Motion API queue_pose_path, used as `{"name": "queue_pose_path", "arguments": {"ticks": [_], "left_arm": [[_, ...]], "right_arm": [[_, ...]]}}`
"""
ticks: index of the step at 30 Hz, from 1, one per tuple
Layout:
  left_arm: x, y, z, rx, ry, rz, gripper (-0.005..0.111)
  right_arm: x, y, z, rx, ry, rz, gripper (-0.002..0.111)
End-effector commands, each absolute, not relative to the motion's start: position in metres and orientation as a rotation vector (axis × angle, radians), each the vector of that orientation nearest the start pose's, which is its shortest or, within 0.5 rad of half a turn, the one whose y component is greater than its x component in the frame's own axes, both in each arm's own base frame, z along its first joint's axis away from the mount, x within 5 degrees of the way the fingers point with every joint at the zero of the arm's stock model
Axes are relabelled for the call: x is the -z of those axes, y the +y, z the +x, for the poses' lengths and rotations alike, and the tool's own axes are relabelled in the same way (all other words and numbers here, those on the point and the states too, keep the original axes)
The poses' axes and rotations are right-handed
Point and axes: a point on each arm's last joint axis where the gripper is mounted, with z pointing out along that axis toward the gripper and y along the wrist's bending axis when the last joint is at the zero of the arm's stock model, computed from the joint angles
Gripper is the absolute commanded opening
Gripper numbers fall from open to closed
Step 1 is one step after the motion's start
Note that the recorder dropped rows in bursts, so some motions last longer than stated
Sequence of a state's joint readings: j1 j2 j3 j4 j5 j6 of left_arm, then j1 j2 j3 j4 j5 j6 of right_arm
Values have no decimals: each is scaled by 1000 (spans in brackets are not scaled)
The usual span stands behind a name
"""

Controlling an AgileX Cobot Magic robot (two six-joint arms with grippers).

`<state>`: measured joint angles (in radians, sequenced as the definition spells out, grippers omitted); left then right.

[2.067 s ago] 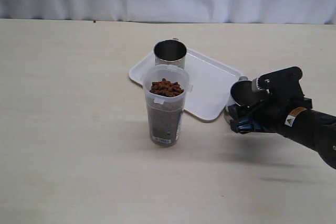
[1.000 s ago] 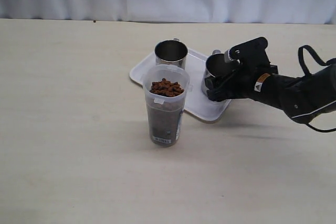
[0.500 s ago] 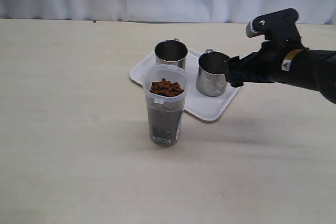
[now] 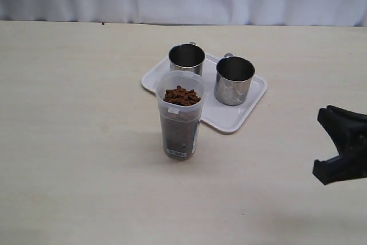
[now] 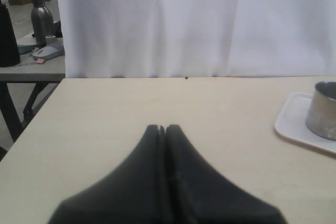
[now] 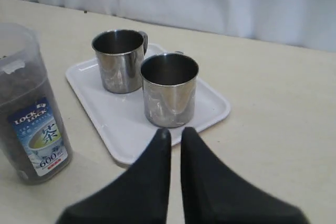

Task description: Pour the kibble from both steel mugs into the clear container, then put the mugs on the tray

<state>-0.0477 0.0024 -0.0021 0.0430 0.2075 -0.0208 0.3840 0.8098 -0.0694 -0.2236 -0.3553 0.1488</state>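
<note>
Both steel mugs stand upright and empty on the white tray (image 4: 229,116), one at its back (image 4: 186,59) and one to the right (image 4: 234,80). The clear container (image 4: 180,120) stands in front of the tray, filled to somewhat below the rim with brown kibble (image 4: 182,95). My right gripper (image 6: 175,132) is drawn back from the tray, at the right edge of the exterior view. Its fingers are almost together and hold nothing. My left gripper (image 5: 162,128) is shut and empty, well above the bare table far from the tray; the exterior view does not show it.
A white curtain hangs behind the table's far edge. In the left wrist view a side table with a mouse (image 5: 46,52) stands beyond the table's left end. The container carries a blue-and-white label (image 6: 42,141).
My right gripper carried the second mug onto the tray, set it down beside the first, let go and pulled back to the lower right. Container and first mug stayed put.
</note>
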Motion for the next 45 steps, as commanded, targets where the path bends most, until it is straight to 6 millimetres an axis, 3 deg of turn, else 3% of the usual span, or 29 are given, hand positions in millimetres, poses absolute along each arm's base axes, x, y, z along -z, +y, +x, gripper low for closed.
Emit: {"name": "queue_pose_path", "arguments": {"ticks": [1,14,23,27,38,45], "left_arm": [[-195,-2,56,18,1679,57,0],[-195,-2,56,18,1679,57,0],[-195,-2,56,18,1679,57,0],[-195,-2,56,18,1679,57,0],[-195,-2,56,18,1679,57,0],[-195,-2,56,18,1679,57,0]], "right_arm": [[-192,49,101,-311,1728,-439,5],[-220,41,77,-346,1437,-400,5],[-244,12,47,-87,1116,-152,5],[-246,10,46,-56,1095,-130,5],[-238,12,49,-103,1196,-166,5],[-204,7,56,-134,1588,-71,5]]}}
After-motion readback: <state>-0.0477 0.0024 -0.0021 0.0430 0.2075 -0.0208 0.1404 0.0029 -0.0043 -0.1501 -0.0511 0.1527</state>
